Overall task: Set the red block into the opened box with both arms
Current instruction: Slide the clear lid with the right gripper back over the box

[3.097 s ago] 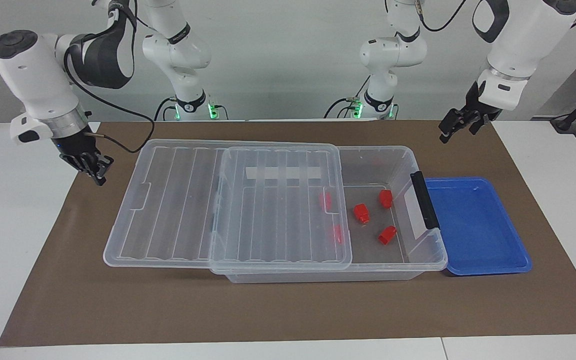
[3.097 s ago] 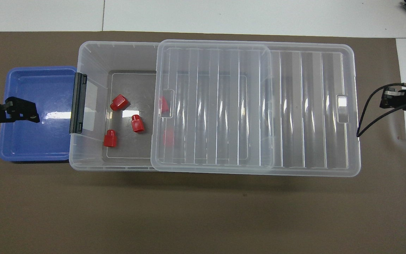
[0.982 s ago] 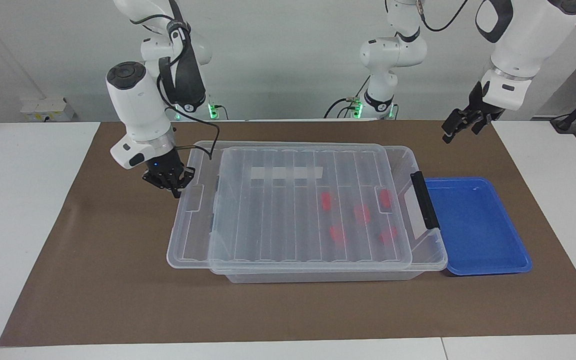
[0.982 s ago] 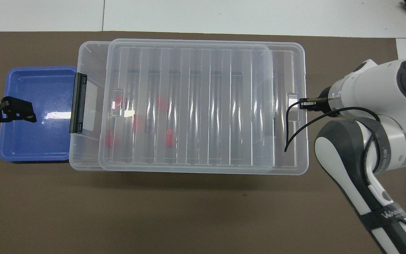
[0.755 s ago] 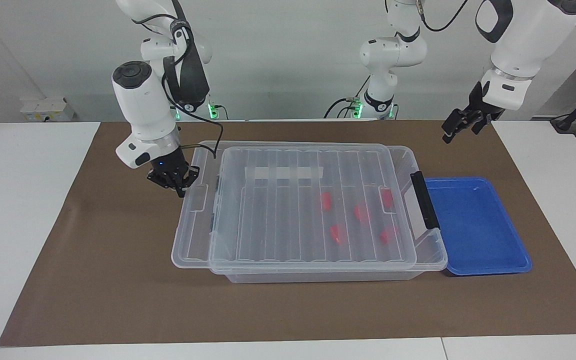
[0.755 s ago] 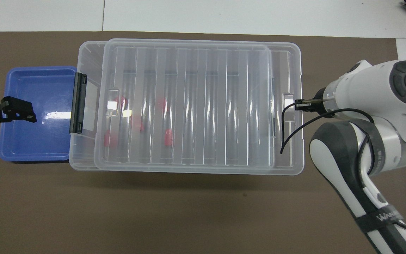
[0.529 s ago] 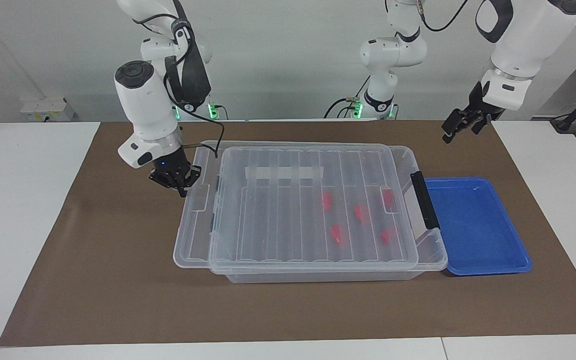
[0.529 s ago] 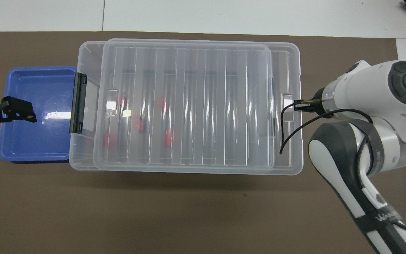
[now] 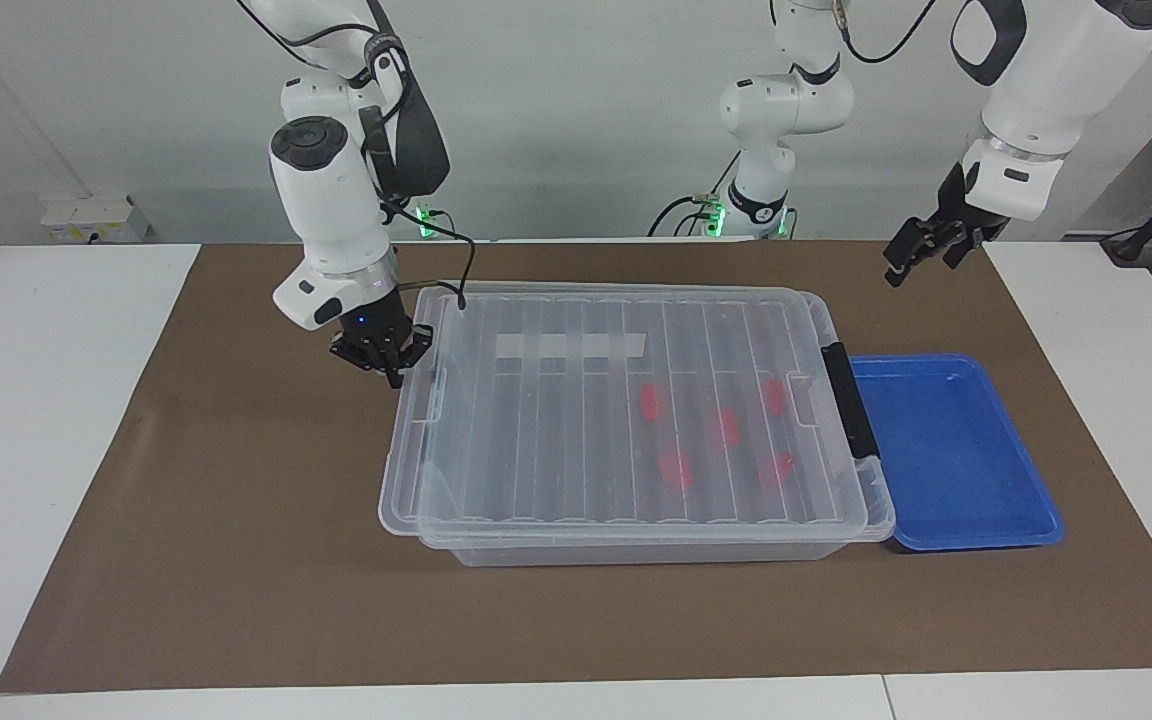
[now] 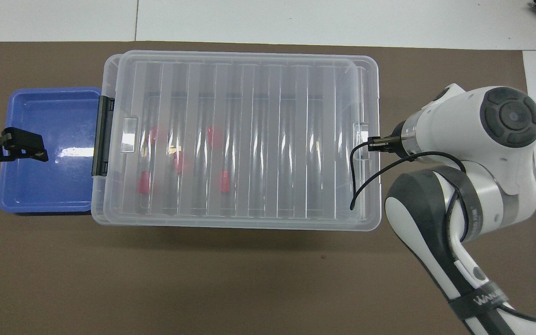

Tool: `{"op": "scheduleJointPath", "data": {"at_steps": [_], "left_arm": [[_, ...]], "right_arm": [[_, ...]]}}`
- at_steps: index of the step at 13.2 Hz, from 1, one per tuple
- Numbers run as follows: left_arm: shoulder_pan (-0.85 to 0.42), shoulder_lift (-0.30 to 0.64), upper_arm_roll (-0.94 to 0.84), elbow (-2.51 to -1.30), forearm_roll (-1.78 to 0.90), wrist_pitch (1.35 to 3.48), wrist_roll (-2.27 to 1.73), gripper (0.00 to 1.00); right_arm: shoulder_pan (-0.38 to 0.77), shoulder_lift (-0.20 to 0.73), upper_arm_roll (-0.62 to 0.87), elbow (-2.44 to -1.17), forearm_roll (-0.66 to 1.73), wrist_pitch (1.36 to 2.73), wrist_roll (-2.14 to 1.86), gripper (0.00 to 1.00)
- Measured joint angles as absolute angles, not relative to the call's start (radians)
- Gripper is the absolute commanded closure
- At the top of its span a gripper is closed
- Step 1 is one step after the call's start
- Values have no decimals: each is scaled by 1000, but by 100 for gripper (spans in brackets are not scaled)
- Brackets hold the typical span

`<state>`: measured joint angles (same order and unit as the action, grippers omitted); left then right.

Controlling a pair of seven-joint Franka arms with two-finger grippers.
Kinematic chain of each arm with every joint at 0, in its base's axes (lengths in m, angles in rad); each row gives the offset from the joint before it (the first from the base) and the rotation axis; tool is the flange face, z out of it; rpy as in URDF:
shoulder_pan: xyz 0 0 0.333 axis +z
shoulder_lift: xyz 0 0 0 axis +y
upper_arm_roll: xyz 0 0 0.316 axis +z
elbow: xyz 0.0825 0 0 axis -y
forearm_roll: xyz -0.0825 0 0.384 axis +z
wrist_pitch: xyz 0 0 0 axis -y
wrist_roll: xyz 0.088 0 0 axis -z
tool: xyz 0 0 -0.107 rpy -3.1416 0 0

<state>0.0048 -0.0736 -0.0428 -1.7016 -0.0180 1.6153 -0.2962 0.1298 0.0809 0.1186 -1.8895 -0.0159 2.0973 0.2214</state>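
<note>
From the facing camera, we see the right gripper point(image 9: 383, 358), fingertips pinched together on nothing, pressed against the short end of the lid point(image 9: 626, 410) at the right arm's end of the table, at nine o'clock from the lid's centre. The lid's long axis runs nine to three, along the box point(image 9: 636, 545) beneath it, and it covers almost the whole opening, stopping just short of the black latch handle point(image 9: 846, 400). Through the ribbed plastic we make out five red blocks point(image 9: 726, 425) on the box floor, clustered toward three o'clock, near the latch end. We judge the coming push must travel along that long axis, and the right arm is plainly the nearer one. The left gripper point(image 9: 921, 250) waits in the air with jaws spread wide, over the blue tray point(image 9: 1026, 500).

From overhead, we find the picture turned half about: the right gripper point(image 10: 377, 142) sits at three o'clock of the lid point(image 10: 249, 139), at its recessed tab, a black cable point(image 10: 365, 179) looping over the lid's corner. The red blocks point(image 10: 224, 180) show blurred under the ribs toward nine o'clock. The left gripper point(image 10: 19, 145) hangs open over the blue tray point(image 10: 49, 195), which holds nothing. The mat point(image 10: 249, 279) lies flat, with the blue tray right against the box's latch end.
</note>
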Motion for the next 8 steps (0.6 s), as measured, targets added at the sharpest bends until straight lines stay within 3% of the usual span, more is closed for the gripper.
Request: {"op": "scheduleJointPath", "data": {"at_steps": [8], "left_arm": [[3,-74,-45,-1702,-18,1615,-256,0]], "right_arm": [[162,81,120,-1890,-16,2098,222,100]]}}
